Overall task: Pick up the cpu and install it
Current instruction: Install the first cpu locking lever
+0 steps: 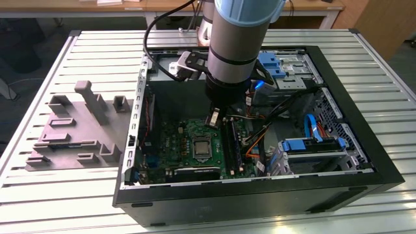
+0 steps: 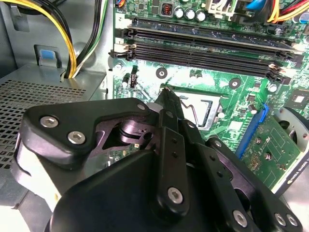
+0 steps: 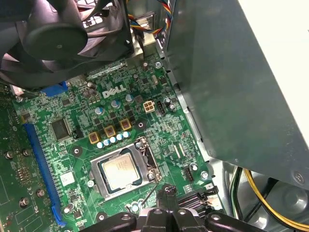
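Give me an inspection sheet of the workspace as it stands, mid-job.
Surface: slatted metal table carrying an open computer case.
Job's things: cpu lying in the socket on the green motherboard.
Clutter: grey fixture block on the table at the exterior view's left.
Grippers: gripper above the board beside the socket, fingers together, holding nothing.
Cables: yellow and black wires; blue cable.
Surroundings: case fan; blue drive bracket.
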You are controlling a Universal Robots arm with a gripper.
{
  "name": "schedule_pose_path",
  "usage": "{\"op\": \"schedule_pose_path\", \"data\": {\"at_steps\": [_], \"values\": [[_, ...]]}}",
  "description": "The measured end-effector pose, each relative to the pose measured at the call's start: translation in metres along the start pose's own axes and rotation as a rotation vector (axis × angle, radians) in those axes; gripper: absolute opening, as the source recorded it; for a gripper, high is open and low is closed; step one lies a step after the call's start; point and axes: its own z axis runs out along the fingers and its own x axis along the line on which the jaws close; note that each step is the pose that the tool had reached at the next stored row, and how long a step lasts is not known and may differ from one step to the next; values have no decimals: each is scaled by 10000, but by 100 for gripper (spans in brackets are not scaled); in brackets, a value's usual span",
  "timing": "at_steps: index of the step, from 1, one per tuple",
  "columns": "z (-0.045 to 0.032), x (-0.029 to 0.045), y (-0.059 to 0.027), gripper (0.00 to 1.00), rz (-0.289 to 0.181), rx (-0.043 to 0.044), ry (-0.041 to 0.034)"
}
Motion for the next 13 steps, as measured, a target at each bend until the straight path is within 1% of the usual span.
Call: {"op": "schedule_pose_path", "data": {"at_steps": [10, 13], "values": [[1, 2, -1, 11, -2, 0, 0], [7, 18, -6, 11, -151, -4, 12]]}}
